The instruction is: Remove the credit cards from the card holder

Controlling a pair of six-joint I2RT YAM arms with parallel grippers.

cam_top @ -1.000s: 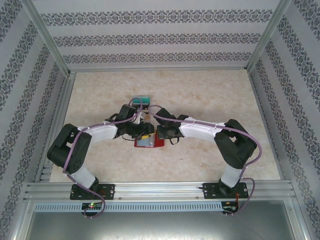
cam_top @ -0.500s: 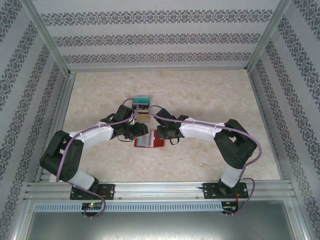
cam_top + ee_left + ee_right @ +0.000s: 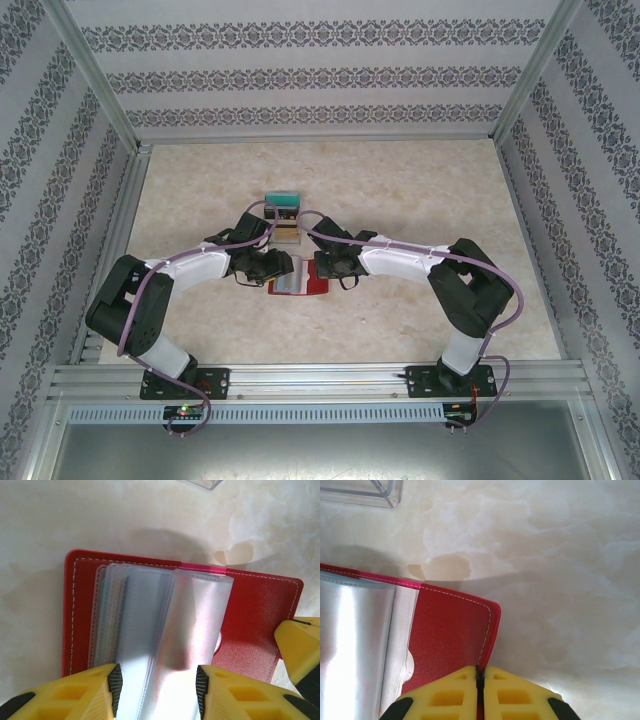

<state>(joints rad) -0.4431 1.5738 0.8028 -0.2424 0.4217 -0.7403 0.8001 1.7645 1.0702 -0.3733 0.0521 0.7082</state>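
Card holder (image 3: 250,615) lies open; emptying looks unfinished.
Your right gripper (image 3: 479,674) jaws clamp its cover edge; left gripper (image 3: 157,687) jaws sit half-open astride a clear sleeve (image 3: 195,620), grip unclear.

The light is bright, soft and even, from above. In both wrist views the pale marble-patterned bench (image 3: 560,555) looks washed out. The frosted plastic sleeves (image 3: 165,630) of the flat red card holder (image 3: 250,615) carry white glare, strongest in the right wrist view. A soft grey shadow (image 3: 150,537) lies on the bench beside it. The top view is sharp, its grey-patterned walls (image 3: 320,75) leaning outward at the edges.
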